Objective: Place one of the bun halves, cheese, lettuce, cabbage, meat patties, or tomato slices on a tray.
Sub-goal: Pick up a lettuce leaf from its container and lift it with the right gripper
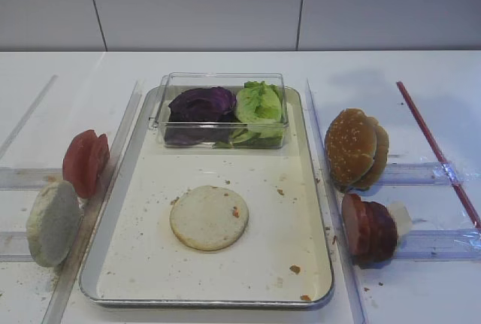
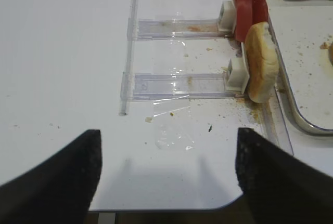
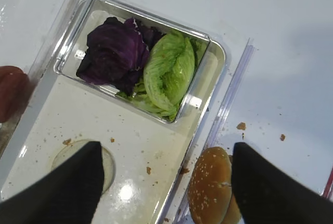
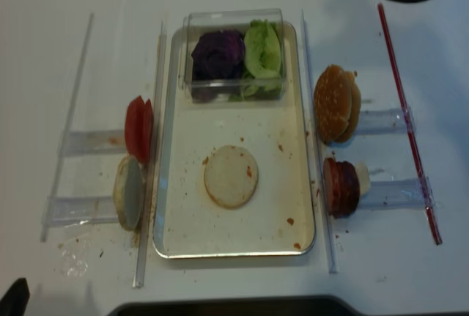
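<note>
I count one tray (image 1: 316, 189) in front of me, and one clear plastic box (image 1: 222, 83) sitting at its far end. In the box I see one lettuce (image 1: 258, 104) leaf mass and one heap of cabbage (image 1: 201, 104); I cannot tell how many leaves each holds. One pale bun half (image 1: 209, 217) lies flat on the tray floor. On my left stand one more pale bun half (image 1: 52, 223) and two tomato slices (image 1: 85, 162). On my right stand two sesame bun halves (image 1: 355, 148), two meat patties (image 1: 368, 228) and one cheese (image 1: 399, 217) slice.
</note>
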